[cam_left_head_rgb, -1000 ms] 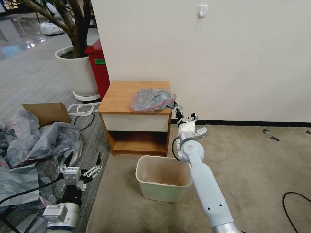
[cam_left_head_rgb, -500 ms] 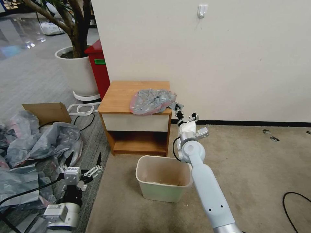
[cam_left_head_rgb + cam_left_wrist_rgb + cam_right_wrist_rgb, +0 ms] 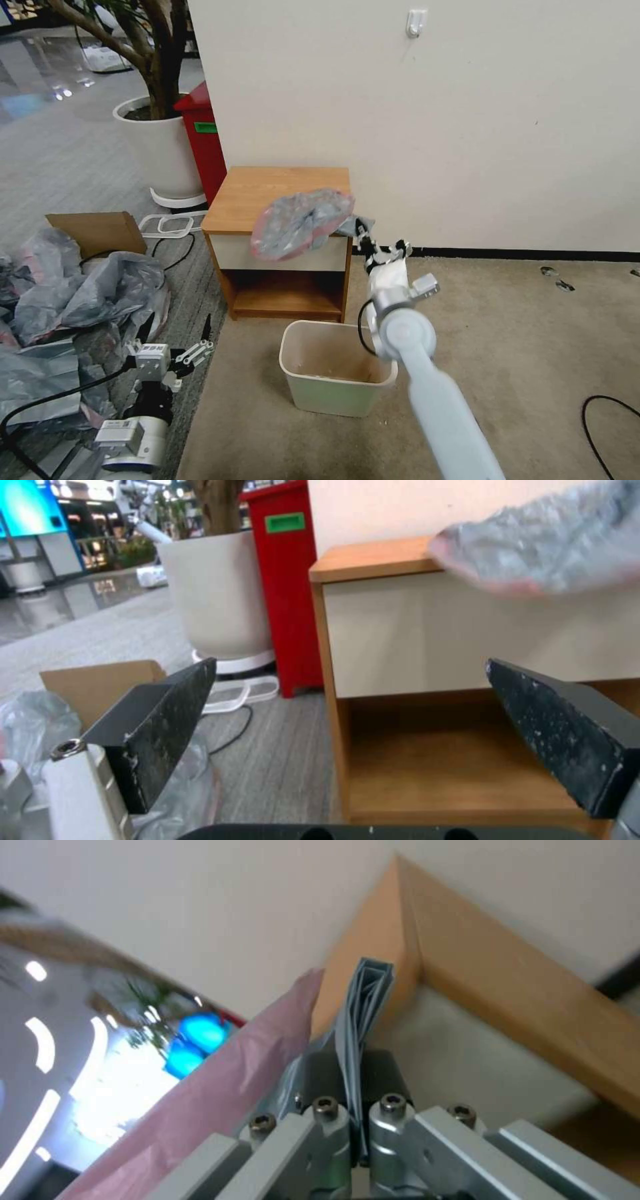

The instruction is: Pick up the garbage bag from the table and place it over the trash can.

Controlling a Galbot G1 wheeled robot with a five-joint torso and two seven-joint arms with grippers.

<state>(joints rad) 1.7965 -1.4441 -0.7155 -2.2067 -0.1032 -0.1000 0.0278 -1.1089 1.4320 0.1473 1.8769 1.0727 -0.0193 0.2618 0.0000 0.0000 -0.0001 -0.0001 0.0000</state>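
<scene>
One garbage bag (image 3: 301,223) is now off the table (image 3: 253,193), hanging past its front edge where half a second ago it lay on top; my right gripper (image 3: 361,231) pinches its corner tight. Below the table's front sits the trash can (image 3: 337,393), while my left gripper (image 3: 175,330) hangs spread wide, low to the table's left.

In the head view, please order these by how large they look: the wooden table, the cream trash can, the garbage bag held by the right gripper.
1. The table, clearly largest.
2. The trash can.
3. The garbage bag, pinched in the right gripper.

The last two look nearly alike; the can stands nearer the camera, so this order is unsure.
</scene>
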